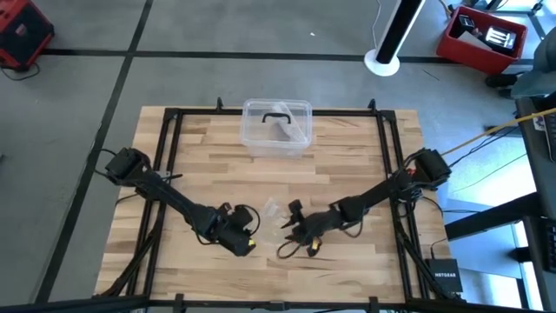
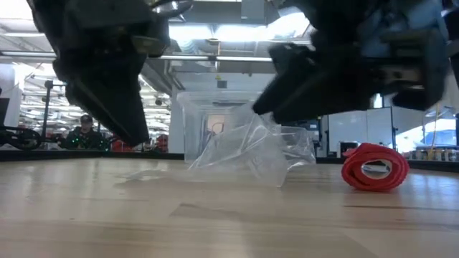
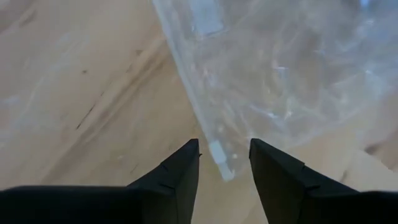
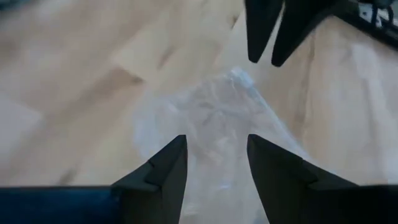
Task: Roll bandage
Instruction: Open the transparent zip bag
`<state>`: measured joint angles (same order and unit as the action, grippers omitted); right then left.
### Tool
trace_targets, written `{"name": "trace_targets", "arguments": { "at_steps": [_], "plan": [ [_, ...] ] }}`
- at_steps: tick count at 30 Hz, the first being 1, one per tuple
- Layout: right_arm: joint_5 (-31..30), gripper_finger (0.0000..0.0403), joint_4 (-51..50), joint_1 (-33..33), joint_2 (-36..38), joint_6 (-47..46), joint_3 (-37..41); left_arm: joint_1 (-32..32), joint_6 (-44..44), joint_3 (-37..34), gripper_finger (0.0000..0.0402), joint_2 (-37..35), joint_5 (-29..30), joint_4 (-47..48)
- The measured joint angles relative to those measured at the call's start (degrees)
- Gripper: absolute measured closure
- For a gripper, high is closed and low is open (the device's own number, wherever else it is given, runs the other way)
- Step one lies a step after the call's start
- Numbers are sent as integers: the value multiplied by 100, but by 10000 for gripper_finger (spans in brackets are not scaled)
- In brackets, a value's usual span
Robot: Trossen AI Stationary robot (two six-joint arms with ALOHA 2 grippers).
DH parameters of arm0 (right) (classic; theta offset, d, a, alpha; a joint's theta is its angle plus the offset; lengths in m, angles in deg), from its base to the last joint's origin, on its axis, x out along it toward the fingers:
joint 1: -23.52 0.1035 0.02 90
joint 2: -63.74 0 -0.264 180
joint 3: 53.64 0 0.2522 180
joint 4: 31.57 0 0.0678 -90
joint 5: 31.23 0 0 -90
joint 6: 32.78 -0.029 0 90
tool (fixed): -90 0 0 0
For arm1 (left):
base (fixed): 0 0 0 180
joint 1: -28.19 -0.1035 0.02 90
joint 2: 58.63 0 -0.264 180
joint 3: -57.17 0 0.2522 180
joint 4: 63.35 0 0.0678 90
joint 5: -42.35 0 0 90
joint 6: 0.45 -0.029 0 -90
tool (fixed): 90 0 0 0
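Note:
The bandage (image 2: 374, 167) is a small red roll that stands on its edge on the wooden table, to the right in the low view; I cannot find it in the high view. A crumpled clear plastic bag (image 1: 271, 211) lies on the table between my two grippers. My left gripper (image 3: 224, 155) is open, low over the table, with a corner of the bag (image 3: 219, 155) between its fingers and a gap on each side. My right gripper (image 4: 216, 155) is open and faces the left one, with the bag's other end (image 4: 217, 118) just ahead of its fingertips.
A clear plastic box with a black handle (image 1: 276, 129) stands at the table's far edge, in the middle. A black frame (image 1: 165, 156) runs along the table's sides. Bare wood (image 1: 217, 174) lies between the box and the grippers.

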<state>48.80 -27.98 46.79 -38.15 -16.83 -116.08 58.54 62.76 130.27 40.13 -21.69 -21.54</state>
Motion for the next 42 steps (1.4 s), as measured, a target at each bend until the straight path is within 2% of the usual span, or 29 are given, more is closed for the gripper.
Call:
{"name": "trace_targets", "arguments": {
  "at_steps": [2, 4, 8, 10, 13, 17, 18, 21, 27, 35, 42],
  "plan": [
    [-235, 230, -893, 0, -68, 369, -422, -16, 161, -64, 254, 0, -30, -97],
    [-354, 230, -1358, -7, -182, 416, -671, -44, 246, -117, 245, -2, -19, -53],
    [-139, 231, -1309, -112, -469, 431, -789, -162, 206, -269, 234, -4, 16, -182],
    [-400, 238, -1288, -164, -676, 418, -781, -204, 201, -358, 232, -4, 17, -250],
    [-764, 281, -1241, -166, -874, 174, -788, -203, 263, -454, 231, -4, 10, -378],
    [-848, 377, -1285, -146, -985, -100, -794, -186, 201, -469, 231, -4, 3, -343],
    [-835, 389, -1284, -134, -984, -110, -791, -189, 150, -469, 231, -15, 1, -346],
    [-892, 387, -1333, -72, -855, -192, -769, -180, -85, -469, 231, -166, -1, -303],
    [-441, 395, -1622, -91, -31, -260, -767, 123, -857, -467, 237, -899, 229, -156],
    [-18, 399, -2400, -497, 1643, -590, -769, 540, -2244, -463, 254, -2000, 1696, -294],
    [721, 400, -2653, -917, 3331, -1427, -769, 461, -3904, -463, 254, -2130, 2934, -1479]
  ]
}}
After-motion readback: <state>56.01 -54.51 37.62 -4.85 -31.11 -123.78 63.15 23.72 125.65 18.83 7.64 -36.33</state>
